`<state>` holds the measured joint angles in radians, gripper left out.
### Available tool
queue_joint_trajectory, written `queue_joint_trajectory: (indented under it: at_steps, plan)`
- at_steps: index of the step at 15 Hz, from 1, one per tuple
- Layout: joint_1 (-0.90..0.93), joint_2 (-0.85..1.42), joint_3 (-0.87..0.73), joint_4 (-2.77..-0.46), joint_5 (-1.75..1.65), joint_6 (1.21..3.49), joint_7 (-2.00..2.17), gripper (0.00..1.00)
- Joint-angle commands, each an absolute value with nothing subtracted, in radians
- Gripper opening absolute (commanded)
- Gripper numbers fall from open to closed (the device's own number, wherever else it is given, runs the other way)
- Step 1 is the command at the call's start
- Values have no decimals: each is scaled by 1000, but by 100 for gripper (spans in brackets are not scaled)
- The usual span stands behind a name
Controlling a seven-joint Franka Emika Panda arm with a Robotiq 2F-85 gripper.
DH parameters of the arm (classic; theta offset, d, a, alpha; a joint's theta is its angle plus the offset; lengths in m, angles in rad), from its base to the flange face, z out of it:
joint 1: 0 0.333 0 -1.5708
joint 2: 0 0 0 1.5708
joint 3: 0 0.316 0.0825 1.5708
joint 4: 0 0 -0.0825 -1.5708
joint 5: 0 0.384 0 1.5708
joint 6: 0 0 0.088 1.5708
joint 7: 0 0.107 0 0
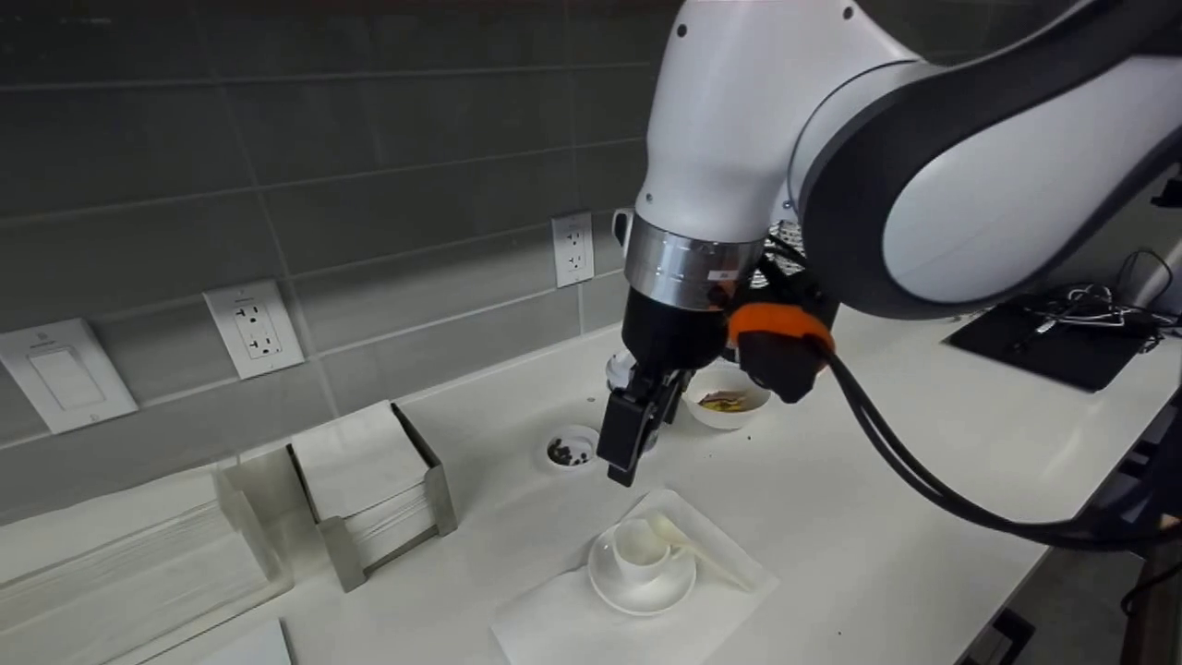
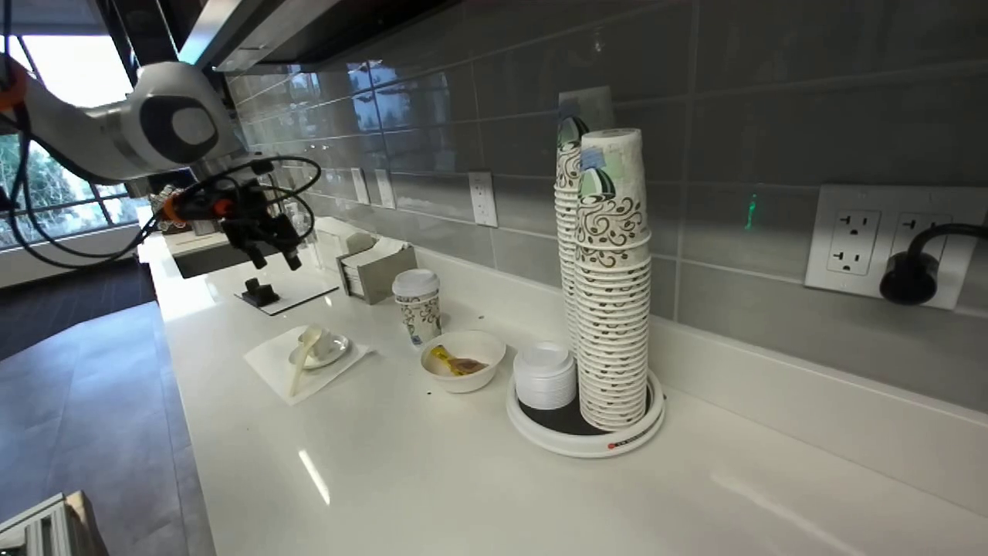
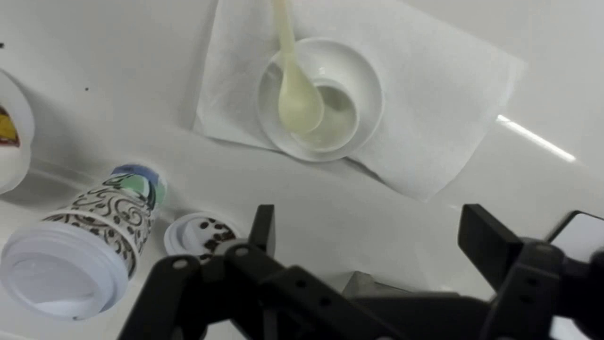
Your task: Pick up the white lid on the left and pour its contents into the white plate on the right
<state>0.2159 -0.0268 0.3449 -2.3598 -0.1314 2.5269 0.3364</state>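
Note:
The white lid point(image 1: 580, 430) lies on the counter with small dark pieces in it. It also shows in the wrist view point(image 3: 186, 236), partly hidden behind a finger; in an exterior view I can make it out too. The white plate, a round bowl-like dish point(image 2: 463, 381) with a yellow and brown packet inside, stands beside the paper cup. It shows in an exterior view point(image 1: 720, 420) and at the wrist view's left edge point(image 3: 24, 123). My gripper point(image 3: 368, 222) is open and empty above the counter, with the lid left of its left finger. It shows in both exterior views point(image 1: 630, 448) point(image 2: 275, 261).
A lidded paper cup point(image 3: 130, 200) stands between lid and plate. A white cup point(image 1: 639, 547) with a spoon point(image 3: 302, 106) sits on a saucer point(image 3: 370, 85) over napkins point(image 3: 424, 89). A napkin holder point(image 2: 378, 274) stands near the wall. Stacked cups point(image 2: 614, 309) stand farther along.

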Motion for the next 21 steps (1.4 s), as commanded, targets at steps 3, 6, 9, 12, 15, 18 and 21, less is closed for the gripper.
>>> queue_joint_trajectory:
  at_steps: [3,6,9,12,15,18,21]
  plan:
    - [245,159,269,-2168,-365,2489,474,100]
    - [280,226,229,-2107,-379,2464,509,100]
    - [288,204,208,-2146,-334,2498,461,100]
    - [290,204,204,-2146,-335,2498,460,100]
    - [290,202,204,-2146,-335,2498,461,100]
    - [290,202,204,-2146,-335,2498,461,100]
    - [316,234,162,-2127,-451,2533,586,100]
